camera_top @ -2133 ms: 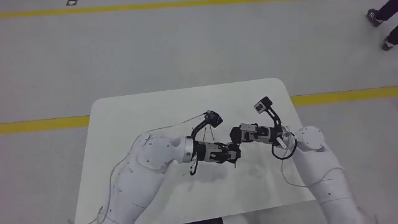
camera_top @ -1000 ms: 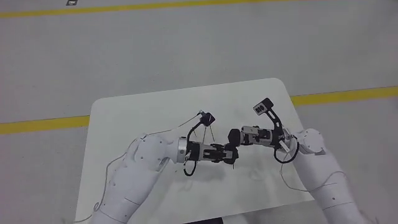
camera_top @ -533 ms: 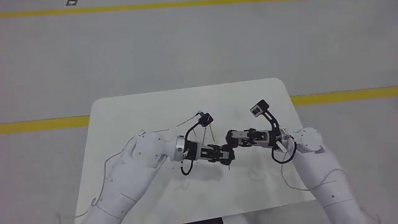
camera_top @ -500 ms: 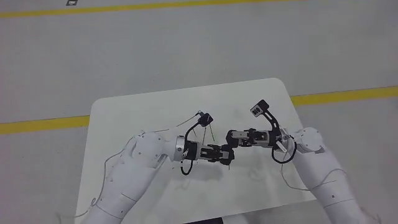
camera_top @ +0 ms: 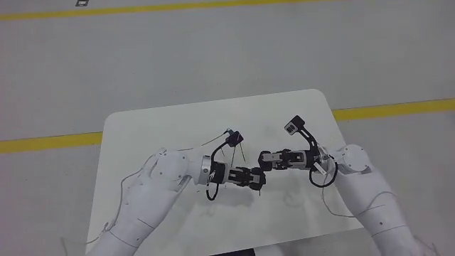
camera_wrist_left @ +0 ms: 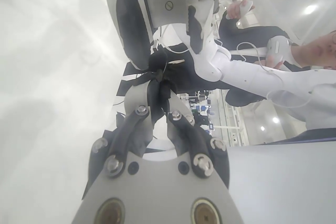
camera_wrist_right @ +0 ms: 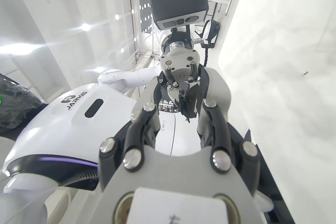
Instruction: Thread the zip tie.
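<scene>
Above the middle of the white table (camera_top: 142,149) the two grippers meet tip to tip. My left gripper (camera_top: 256,178) (camera_wrist_left: 157,84) is shut on a thin black zip tie (camera_wrist_left: 158,75), which sticks out a little past its fingertips. My right gripper (camera_top: 264,161) (camera_wrist_right: 183,95) faces it and is open, its fingers (camera_wrist_left: 131,33) spread to either side of the tie's end. In the right wrist view the zip tie (camera_wrist_right: 189,104) hangs between my spread fingers, close to one of them, with the left gripper (camera_wrist_right: 181,75) just behind it.
The table's front edge lies close below the arms and its right edge (camera_top: 334,124) is beside the right arm. A tiny dark speck (camera_wrist_right: 304,74) lies on the tabletop. Grey floor with yellow lines (camera_top: 213,3) surrounds the table.
Both grippers have drifted a little to the left across the table, staying tip to tip. The left gripper has kept its hold on the zip tie.
</scene>
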You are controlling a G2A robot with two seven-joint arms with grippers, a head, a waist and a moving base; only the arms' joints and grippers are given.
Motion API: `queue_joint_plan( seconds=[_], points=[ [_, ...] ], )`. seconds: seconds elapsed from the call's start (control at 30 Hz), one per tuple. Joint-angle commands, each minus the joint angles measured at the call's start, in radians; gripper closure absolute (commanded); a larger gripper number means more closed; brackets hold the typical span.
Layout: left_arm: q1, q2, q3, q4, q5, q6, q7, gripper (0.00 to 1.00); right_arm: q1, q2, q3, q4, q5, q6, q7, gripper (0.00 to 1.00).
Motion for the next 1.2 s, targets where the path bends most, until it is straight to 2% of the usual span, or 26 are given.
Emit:
queue_joint_plan(
  seconds=[0.0,0.5,0.53,0.63,0.73,1.1,1.17],
  points=[
    [-0.005,0.003,0.004,0.003,0.001,0.012,0.004,1.0,0.002,0.002,-0.002,0.001,-0.005,0.0,0.0,0.71],
    [-0.026,0.027,0.036,0.012,-0.016,0.023,0.026,1.0,0.01,0.011,-0.024,0.009,-0.019,0.0,0.0,0.82],
    [-0.027,0.028,0.038,0.012,-0.017,0.024,0.027,1.0,0.011,0.011,-0.025,0.009,-0.02,0.0,0.0,0.88],
    [-0.03,0.033,0.043,0.011,-0.023,0.023,0.032,1.0,0.014,0.012,-0.028,0.012,-0.021,0.0,0.0,0.91],
    [-0.033,0.037,0.05,0.013,-0.028,0.023,0.036,1.0,0.016,0.013,-0.03,0.015,-0.02,0.0,0.0,1.0],
    [-0.049,0.049,0.074,0.014,-0.025,0.016,0.074,1.0,0.017,0.012,-0.03,0.02,-0.013,0.0,0.0,1.0],
    [-0.049,0.051,0.077,0.015,-0.03,0.009,0.086,0.8,0.016,0.011,-0.027,0.025,-0.008,0.0,0.0,1.0]
  ],
)
